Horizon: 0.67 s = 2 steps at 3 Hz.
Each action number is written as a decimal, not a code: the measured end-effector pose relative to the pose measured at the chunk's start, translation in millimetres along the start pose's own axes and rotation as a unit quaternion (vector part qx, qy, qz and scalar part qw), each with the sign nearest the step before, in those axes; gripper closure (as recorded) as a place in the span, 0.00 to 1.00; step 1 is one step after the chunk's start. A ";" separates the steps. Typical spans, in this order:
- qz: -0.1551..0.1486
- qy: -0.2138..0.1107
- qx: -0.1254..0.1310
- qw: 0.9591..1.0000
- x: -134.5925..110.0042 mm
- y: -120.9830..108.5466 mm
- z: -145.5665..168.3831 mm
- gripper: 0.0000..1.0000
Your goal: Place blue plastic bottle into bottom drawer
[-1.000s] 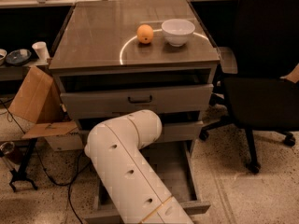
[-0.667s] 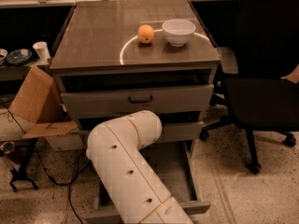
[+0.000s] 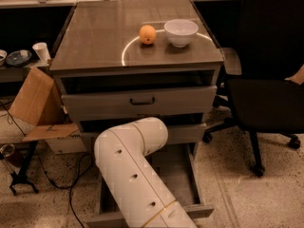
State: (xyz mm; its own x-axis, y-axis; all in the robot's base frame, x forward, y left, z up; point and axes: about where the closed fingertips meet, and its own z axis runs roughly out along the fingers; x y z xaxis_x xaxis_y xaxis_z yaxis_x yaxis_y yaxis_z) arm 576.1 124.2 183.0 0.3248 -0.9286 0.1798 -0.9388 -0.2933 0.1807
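Observation:
The bottom drawer (image 3: 184, 180) is pulled out at the foot of the grey cabinet, and part of its plain grey floor shows. My white arm (image 3: 129, 171) bends over the drawer and covers most of it. The gripper is not in view; it lies past the arm's elbow, hidden from the camera. The blue plastic bottle does not show anywhere. An orange (image 3: 147, 34) and a white bowl (image 3: 181, 32) stand on the cabinet top (image 3: 95, 37).
The top drawer (image 3: 142, 101) is pulled out a little; the middle one (image 3: 183, 132) sits behind my arm. A black office chair (image 3: 268, 80) stands close on the right. A cardboard box (image 3: 35, 103), cables and a stand are on the floor to the left.
My arm's elbow has shifted slightly to the right. The orange, bowl and drawers have not moved.

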 end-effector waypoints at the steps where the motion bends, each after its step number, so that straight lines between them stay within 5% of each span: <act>1: 0.000 0.000 -0.007 1.000 10.4 9.7 14.2 0.79; 2: 0.000 -0.007 -0.008 1.000 16.1 14.3 17.9 0.56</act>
State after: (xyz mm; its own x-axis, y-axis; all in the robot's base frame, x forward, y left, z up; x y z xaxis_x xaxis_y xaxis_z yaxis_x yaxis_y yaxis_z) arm 565.9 101.0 171.1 0.3234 -0.9315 0.1668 -0.9366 -0.2900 0.1965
